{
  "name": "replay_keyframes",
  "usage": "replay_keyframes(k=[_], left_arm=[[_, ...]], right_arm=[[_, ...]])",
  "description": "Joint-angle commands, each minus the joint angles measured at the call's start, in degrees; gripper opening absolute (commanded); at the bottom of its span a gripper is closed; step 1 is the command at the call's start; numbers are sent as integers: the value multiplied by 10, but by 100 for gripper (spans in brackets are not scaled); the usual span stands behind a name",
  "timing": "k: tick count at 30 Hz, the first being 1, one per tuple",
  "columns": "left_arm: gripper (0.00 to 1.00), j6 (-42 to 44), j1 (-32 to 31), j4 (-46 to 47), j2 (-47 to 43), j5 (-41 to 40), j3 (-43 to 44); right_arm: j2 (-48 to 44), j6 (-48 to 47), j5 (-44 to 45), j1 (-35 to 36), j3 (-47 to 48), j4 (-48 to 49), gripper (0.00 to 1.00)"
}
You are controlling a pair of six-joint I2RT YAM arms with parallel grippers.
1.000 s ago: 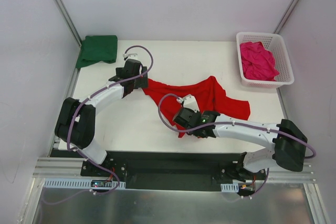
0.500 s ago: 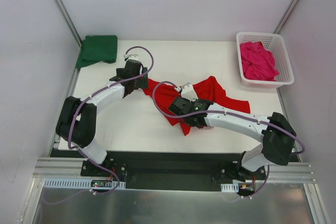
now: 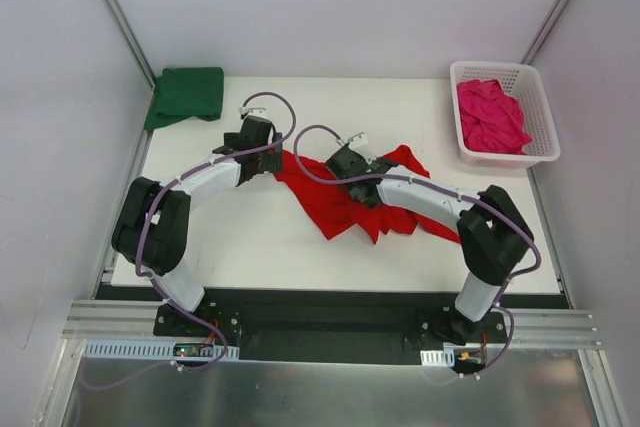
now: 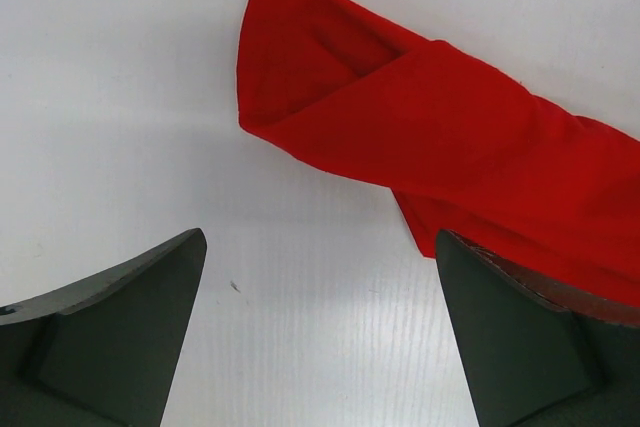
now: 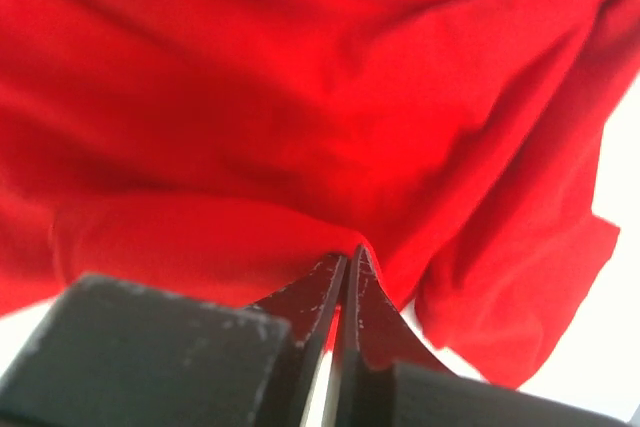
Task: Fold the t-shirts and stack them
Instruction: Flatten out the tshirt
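The red t-shirt lies bunched in the middle of the table. My right gripper is shut on a fold of it; in the right wrist view the closed tips pinch red cloth that fills the frame. My left gripper sits at the shirt's left end, open and empty; in the left wrist view the fingers stand wide apart over bare table, with a folded red sleeve just ahead. The dark green t-shirt lies folded at the far left corner. The magenta-pink t-shirt is crumpled in the basket.
A white lattice basket stands at the far right of the table. The white table ends at a metal rail at the near edge, and grey walls stand on both sides.
My right gripper has carried its fold of red cloth up and to the far side, over the shirt, bunching the cloth toward the middle. The left arm has barely moved.
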Motion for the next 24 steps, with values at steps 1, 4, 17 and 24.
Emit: replay_keyframes(k=[1, 4, 17, 24], left_arm=[[99, 9, -1, 8, 11, -14, 13], [99, 9, 0, 8, 13, -14, 13], [99, 5, 0, 8, 5, -2, 8], [99, 0, 0, 8, 5, 6, 10]], right_arm=[[44, -56, -20, -33, 52, 54, 1], [73, -71, -8, -50, 81, 72, 2], [45, -47, -22, -116, 67, 103, 72], [-125, 12, -58, -103, -55, 63, 74]])
